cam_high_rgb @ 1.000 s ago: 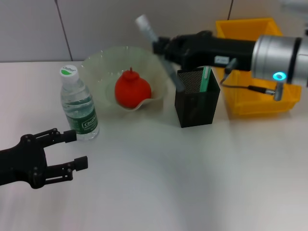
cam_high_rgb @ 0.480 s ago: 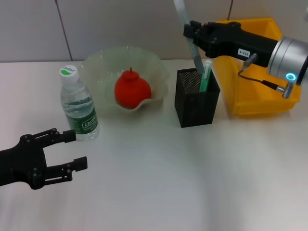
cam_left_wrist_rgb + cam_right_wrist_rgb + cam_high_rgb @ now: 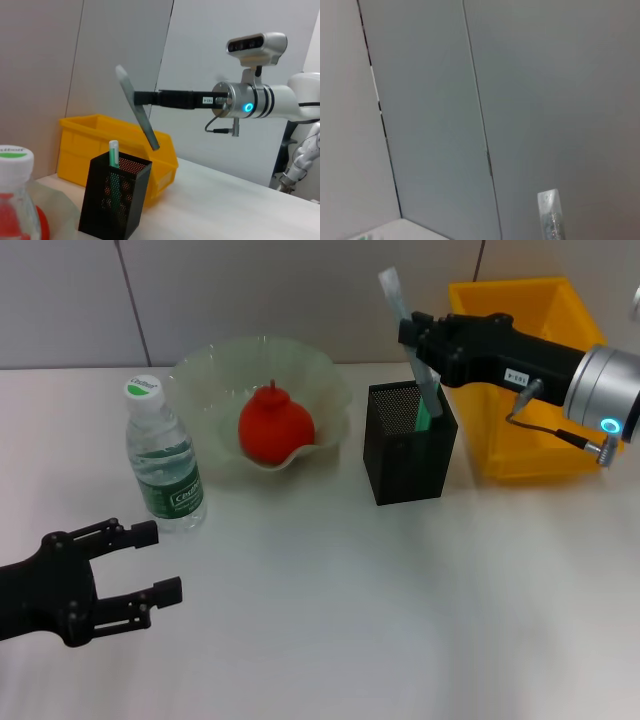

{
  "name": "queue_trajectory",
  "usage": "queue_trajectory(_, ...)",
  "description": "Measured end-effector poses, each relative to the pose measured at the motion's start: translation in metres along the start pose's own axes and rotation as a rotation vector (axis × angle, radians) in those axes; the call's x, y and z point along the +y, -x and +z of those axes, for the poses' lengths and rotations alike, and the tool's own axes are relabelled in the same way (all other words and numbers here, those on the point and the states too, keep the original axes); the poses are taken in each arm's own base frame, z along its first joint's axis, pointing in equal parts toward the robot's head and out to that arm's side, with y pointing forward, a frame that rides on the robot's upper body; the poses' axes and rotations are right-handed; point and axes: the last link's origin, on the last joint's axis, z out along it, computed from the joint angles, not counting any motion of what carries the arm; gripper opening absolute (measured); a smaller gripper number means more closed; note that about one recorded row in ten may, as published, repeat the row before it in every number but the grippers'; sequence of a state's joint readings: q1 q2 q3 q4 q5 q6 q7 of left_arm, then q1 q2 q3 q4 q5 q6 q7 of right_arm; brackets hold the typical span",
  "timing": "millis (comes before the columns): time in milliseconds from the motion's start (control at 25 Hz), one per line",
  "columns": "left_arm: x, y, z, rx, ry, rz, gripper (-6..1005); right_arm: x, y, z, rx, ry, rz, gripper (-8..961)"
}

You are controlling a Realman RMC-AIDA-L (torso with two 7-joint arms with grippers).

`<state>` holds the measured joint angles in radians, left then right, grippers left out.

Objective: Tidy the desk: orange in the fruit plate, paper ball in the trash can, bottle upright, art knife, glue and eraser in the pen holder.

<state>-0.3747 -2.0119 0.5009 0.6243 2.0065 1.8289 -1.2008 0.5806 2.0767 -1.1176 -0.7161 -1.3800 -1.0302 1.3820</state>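
Observation:
My right gripper [image 3: 420, 338] is shut on the grey art knife [image 3: 412, 335] and holds it tilted, lower tip at the open top of the black mesh pen holder [image 3: 408, 455]. The left wrist view shows the knife [image 3: 137, 115] with its tip just above the holder [image 3: 114, 200]. A green glue stick [image 3: 114, 157] stands in the holder. The orange [image 3: 275, 427] lies in the pale-green fruit plate [image 3: 200, 375]. The bottle [image 3: 163, 455] stands upright on the desk [image 3: 350, 590]. My left gripper [image 3: 140, 562] is open and empty at the front left. The paper ball and eraser are out of view.
The yellow trash can [image 3: 530, 445] stands to the right of the pen holder, under my right arm [image 3: 520, 360]. The fruit plate sits close to the holder's left side, the bottle to the left of the plate. A grey wall runs behind the desk.
My right gripper has carried the art knife from over the plate's edge to above the pen holder, then lowered it towards the opening. My left gripper has drifted slightly towards the front.

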Motion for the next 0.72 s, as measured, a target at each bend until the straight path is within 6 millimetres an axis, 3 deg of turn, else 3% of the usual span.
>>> queue_trajectory(320,0.0022,0.0021,0.0010,0.001,0.003,0.001,811,-0.0020,-0.0088,-0.0028,0.009,-0.014,-0.046,120)
queue_trajectory(720,0.0032,0.0029,0.0005,0.002,0.005,-0.002,811,-0.0082,-0.0021,0.0003,-0.007,-0.046,-0.062,120)
